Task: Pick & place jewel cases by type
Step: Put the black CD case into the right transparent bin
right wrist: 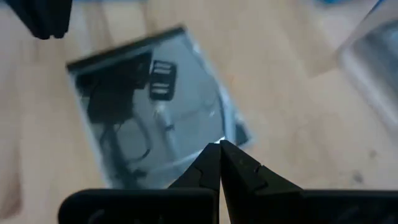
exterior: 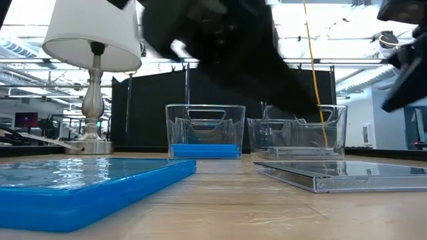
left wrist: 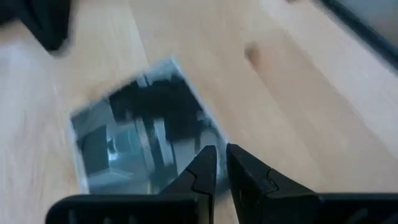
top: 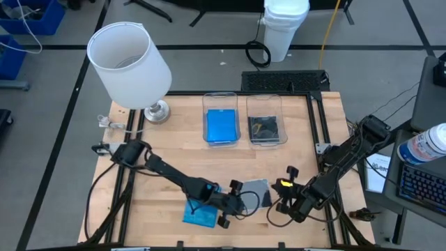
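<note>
Standing side by side at the far middle of the counter are two clear bins. The left bin contains a blue jewel case lying flat. The right bin contains a dark-insert jewel case, also flat.

At the near edge, a second blue case lies flat on the wood, left of centre. Just to its right lies a grey case with a dark insert, also flat; the two are apart.

The left gripper sits between these two loose cases, over the near-left corner of the grey one. In the left wrist view its fingers stand nearly together with a thin gap, clenched on nothing, above the corner of the grey case. The right gripper hovers just right of the grey case. In the right wrist view its fingers are pressed together, empty, with their tips over the edge of the grey case.

The counter is pale wooden planking. A table lamp with a white shade stands at its far left corner. Beyond the counter is a grey floor with a white bucket; a keyboard lies at the right.
</note>
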Available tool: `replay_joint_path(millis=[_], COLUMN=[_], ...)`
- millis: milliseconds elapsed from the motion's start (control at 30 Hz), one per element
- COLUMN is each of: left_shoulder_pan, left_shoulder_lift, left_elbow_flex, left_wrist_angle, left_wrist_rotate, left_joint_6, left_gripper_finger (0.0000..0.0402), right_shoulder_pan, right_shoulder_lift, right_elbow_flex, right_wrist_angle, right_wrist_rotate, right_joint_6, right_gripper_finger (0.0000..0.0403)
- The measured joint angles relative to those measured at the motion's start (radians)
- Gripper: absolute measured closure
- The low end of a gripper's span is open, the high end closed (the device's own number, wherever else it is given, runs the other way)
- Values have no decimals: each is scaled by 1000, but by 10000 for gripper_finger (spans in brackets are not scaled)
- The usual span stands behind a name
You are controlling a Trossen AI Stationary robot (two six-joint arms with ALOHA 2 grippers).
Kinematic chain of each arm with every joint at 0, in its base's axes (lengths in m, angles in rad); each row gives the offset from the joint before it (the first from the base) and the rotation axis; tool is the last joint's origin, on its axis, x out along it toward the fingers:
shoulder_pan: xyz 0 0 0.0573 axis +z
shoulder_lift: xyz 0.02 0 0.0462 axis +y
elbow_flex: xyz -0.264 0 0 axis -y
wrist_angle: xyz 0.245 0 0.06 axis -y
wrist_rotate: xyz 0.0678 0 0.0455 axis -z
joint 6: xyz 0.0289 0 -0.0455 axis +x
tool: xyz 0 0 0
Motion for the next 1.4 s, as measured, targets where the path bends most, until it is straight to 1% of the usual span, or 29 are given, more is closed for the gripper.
replay_joint_path(millis=[133, 200, 300, 433, 633, 767, 833, 967, 1067, 1133, 1167, 1200, 1267, 1333, 1400], left_shoulder_pan=[-6, -13, -24, -39, -66, -74, -72, -66, -62, -62, -62, -61, -58, -57, -57], left_shoulder_lift=[-4, -4, -3, -3, -3, -3, -3, -3, -3, -3, -3, -3, -3, -3, -3], left_elbow_flex=[-3, -4, -11, -11, -11, -11, -11, -11, -11, -11, -11, -11, -12, -12, -12], left_wrist_angle=[-16, -13, -15, -7, -44, -44, -44, -44, -43, -37, -34, -32, -31, -30, -30], left_wrist_rotate=[-6, -4, 3, -12, 9, -8, -17, -35, -35, -35, -35, -35, -40, -50, -67], left_joint_6=[19, 36, 108, 103, 131, 145, 166, 154, 141, 127, 116, 111, 95, 91, 92], left_gripper_finger=[355, 355, 355, 355, 355, 355, 361, 394, 393, 393, 393, 395, 397, 396, 389], right_shoulder_pan=[-6, -16, -24, -29, -54, -71, -75, -75, -75, -77, -77, -77, -80, -89, -101], right_shoulder_lift=[0, 0, 0, 0, 0, 0, 0, 0, 0, -19, -36, -58, -122, -201, -283], right_elbow_flex=[0, 0, -4, -46, -115, -140, -141, -141, -141, -141, -145, -155, -199, -258, -333], right_wrist_angle=[11, 14, 24, 110, 226, 286, 295, 300, 309, 268, 229, 192, 135, 152, 222], right_wrist_rotate=[141, 166, 191, 213, 212, 165, 163, 168, 204, 250, 294, 337, 373, 346, 292], right_joint_6=[-71, -113, -115, -134, -195, -198, -192, -221, -226, -227, -215, -184, -118, -102, -124], right_gripper_finger=[399, 399, 400, 402, 402, 399, 394, 372, 344, 319, 306, 293, 270, 255, 250])
